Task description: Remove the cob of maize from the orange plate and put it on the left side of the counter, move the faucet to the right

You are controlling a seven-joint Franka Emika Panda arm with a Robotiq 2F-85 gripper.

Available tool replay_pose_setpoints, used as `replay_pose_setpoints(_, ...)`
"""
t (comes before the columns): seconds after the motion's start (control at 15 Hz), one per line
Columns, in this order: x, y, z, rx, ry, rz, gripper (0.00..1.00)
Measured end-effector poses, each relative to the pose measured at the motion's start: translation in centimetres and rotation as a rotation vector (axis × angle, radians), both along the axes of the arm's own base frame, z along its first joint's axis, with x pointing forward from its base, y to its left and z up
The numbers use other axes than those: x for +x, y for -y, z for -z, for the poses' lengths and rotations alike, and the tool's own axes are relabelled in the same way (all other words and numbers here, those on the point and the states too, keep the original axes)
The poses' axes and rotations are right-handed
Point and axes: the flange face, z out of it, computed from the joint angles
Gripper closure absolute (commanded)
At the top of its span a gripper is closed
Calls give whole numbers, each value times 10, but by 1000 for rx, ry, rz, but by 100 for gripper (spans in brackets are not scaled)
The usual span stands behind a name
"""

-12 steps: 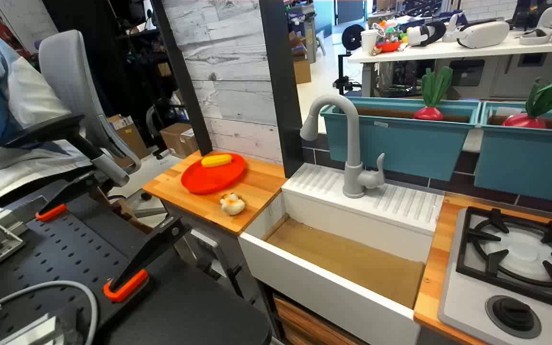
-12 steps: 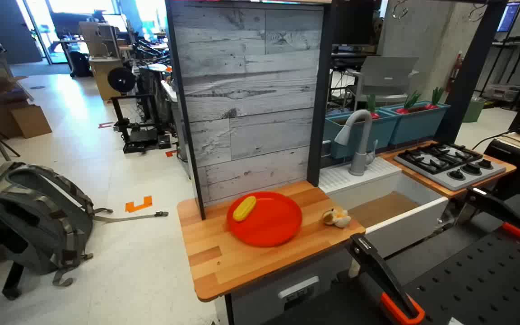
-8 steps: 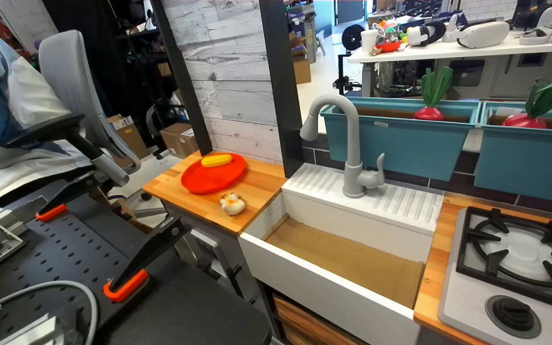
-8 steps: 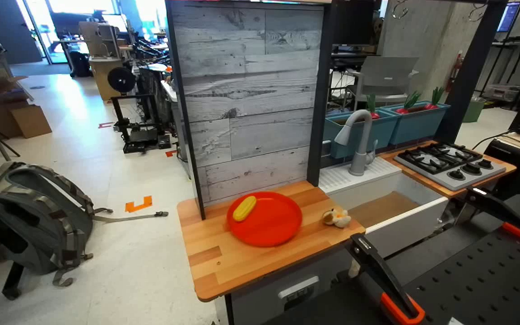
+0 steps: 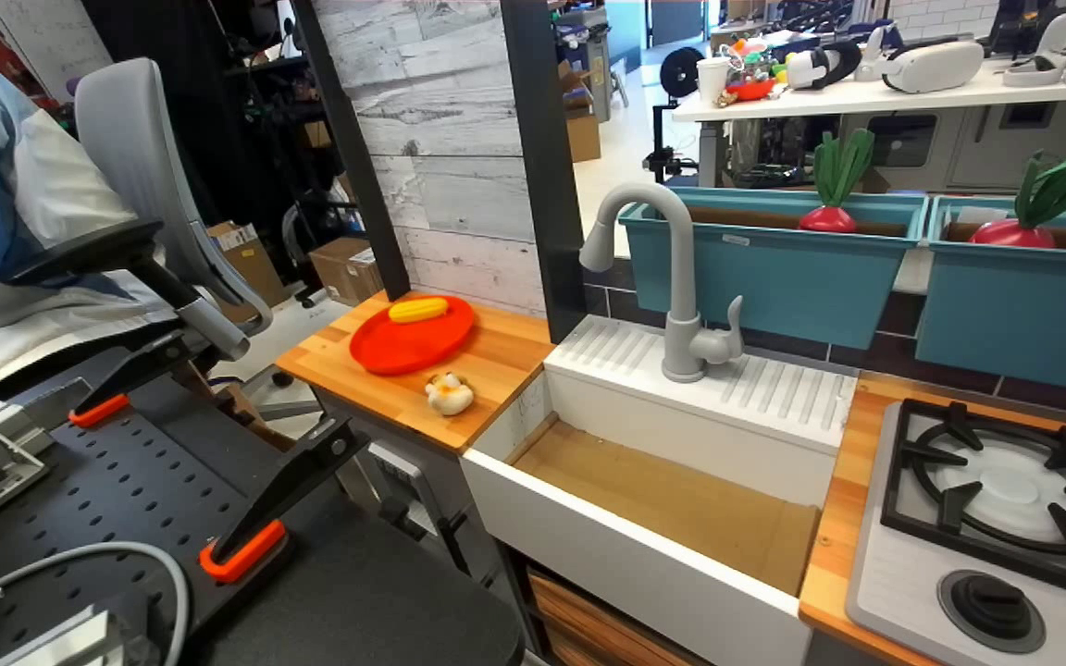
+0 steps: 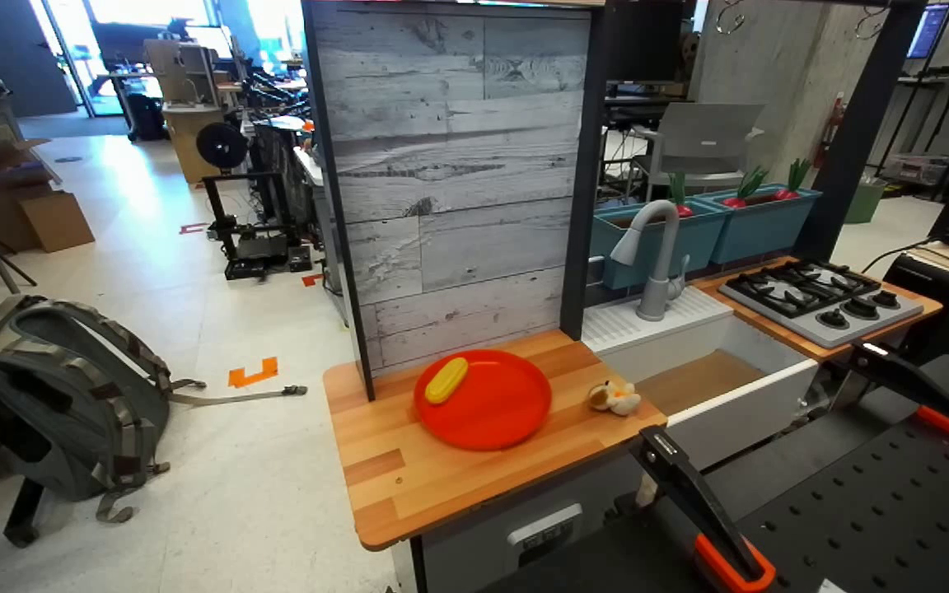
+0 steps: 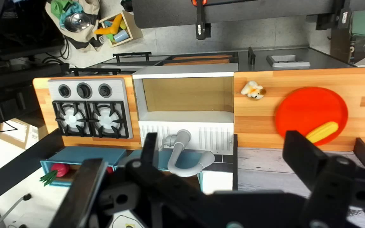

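Observation:
The yellow cob of maize [image 5: 417, 310] lies on the orange plate [image 5: 413, 350], near the plate's rim on the wall side. The plate rests on the wooden counter [image 6: 392, 498]; the cob also shows in an exterior view [image 6: 446, 380] and in the wrist view [image 7: 323, 131]. The grey faucet [image 5: 682, 277] stands upright behind the sink, its spout pointing toward the plate's side. My gripper [image 7: 222, 135] shows only in the wrist view. It is open and empty, its fingers wide apart, well above the scene. One fingertip overlaps the plate and cob's end in that view.
A small pale beige lump [image 6: 616, 398] lies on the counter between plate and sink [image 5: 644, 555]. A plank wall panel [image 6: 458, 165] rises behind the plate. Teal planters [image 5: 774, 268] hang behind the faucet. A gas hob [image 7: 89, 107] is beyond the sink.

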Motion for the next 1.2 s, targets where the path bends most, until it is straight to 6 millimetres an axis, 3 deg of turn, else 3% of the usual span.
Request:
replay_pose_setpoints(0.47,0,-1,1,1,-1,-2,0)
replay_pose_setpoints(0.6,3,-6,10,2,-1,-20,0)
replay_pose_setpoints(0.8,13,-23,47,10,-4,-66,0)
replay_pose_setpoints(1.2,36,-60,154,66,38,-16,0)
